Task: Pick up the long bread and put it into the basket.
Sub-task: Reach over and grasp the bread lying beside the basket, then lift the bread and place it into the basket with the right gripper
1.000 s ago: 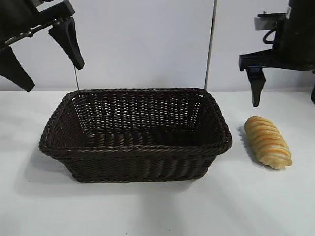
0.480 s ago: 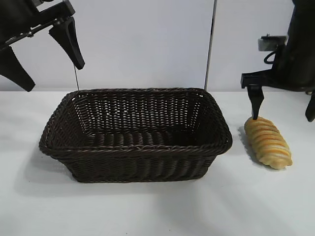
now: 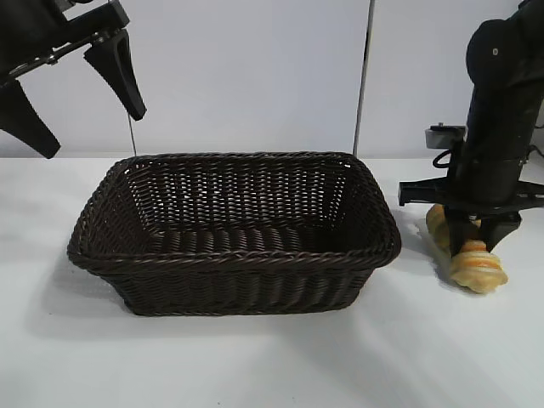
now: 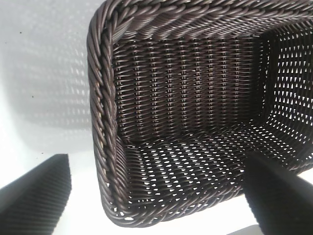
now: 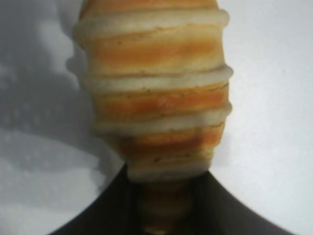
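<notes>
Dark brown wicker basket (image 3: 234,229), rectangular, open-weave sides, braided rim, standing on the white table (image 3: 255,357) at centre. Long bread (image 3: 476,263), golden-yellow with browner crosswise stripes, lying on the table just beside the basket's right end, outside it. Right gripper (image 3: 476,238) pointed steeply down over the loaf, fingers pressed against its two sides near the middle; the wrist view shows the bread (image 5: 156,93) pinched between them. Left gripper (image 3: 76,93) raised above the basket's left end, fingers spread wide, holding nothing.
</notes>
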You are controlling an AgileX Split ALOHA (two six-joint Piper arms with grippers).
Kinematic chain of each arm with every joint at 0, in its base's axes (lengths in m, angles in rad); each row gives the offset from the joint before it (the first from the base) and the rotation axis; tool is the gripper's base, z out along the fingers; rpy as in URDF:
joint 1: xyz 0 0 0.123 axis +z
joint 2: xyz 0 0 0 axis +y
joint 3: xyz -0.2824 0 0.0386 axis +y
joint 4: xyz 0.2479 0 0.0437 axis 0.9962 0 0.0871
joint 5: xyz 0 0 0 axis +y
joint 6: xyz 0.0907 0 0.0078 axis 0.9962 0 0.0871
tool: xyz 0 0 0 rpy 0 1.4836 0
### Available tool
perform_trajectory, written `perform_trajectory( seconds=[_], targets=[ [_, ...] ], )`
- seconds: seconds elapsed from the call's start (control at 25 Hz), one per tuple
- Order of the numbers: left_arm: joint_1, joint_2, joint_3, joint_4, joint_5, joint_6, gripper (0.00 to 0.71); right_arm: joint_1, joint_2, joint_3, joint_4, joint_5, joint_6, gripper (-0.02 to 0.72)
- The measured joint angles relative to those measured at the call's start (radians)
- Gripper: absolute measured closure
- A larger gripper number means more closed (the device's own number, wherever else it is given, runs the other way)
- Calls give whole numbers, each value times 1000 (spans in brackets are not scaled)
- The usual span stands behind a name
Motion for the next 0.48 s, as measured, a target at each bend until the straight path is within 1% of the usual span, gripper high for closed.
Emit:
perform_trajectory(
  seconds=[0.4,0.48],
  targets=[
    [0,0,0,0,4,0,24,0,-200,0,2,58,0,566],
    [0,0,0,1,7,0,24,0,-238,-13,3,85,-3,566]
  ],
)
